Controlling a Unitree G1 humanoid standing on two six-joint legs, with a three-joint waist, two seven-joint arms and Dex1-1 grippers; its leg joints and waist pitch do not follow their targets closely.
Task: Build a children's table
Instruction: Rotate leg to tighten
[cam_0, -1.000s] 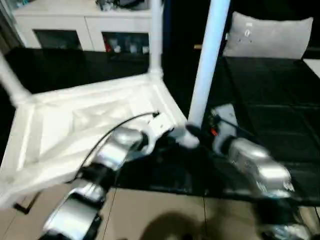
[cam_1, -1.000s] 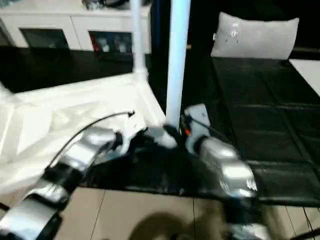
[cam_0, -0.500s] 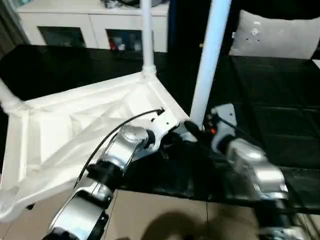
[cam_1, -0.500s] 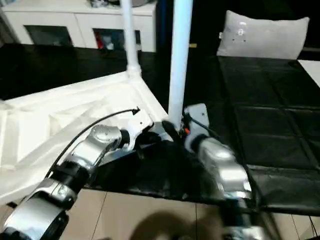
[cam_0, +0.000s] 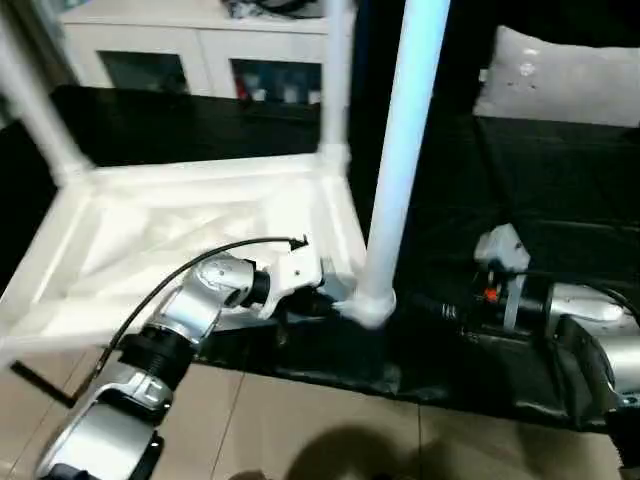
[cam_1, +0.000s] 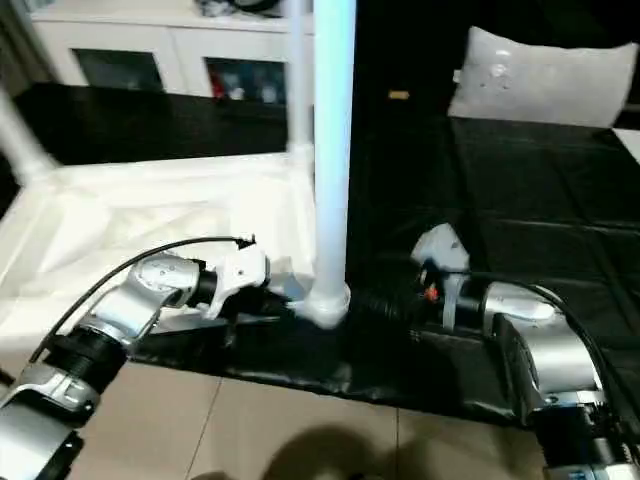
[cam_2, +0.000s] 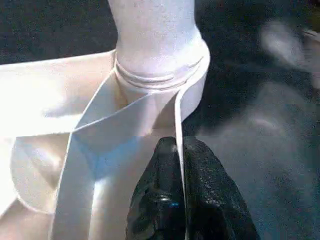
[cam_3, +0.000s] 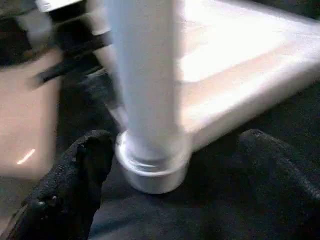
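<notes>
Three legs stand up from the children's table (cam_0: 190, 225), which lies upside down in front of me, its ribbed underside facing up, mostly on a black mat (cam_0: 560, 210) with its near edge reaching over the tan floor tiles (cam_0: 300, 430). The nearest leg (cam_0: 400, 150) rises straight from the corner socket (cam_0: 365, 305) closest to my right side; a second leg (cam_0: 335, 70) stands at the far corner behind it, and a third leg (cam_0: 35, 105) leans up from the far corner on my left. My left gripper (cam_2: 180, 165) is clamped on the table's thin side wall just beside that near socket, one black finger on each face of the wall, and from my left wrist I can see the ringed collar (cam_2: 157, 80) of the leg seated in the socket right ahead of my fingertips. My right gripper (cam_3: 172, 150) has let go: its fingers (cam_3: 75, 175) are spread wide on either side of the near leg's base, close to it, though I cannot tell whether either pad touches it. From my head camera my right forearm (cam_1: 530, 340) lies low over the mat, reaching in toward the socket from the right. Beyond the table sits a white cabinet with glass doors (cam_0: 200, 60), and a grey cushion (cam_0: 560, 75) rests at the far right on the mat.
</notes>
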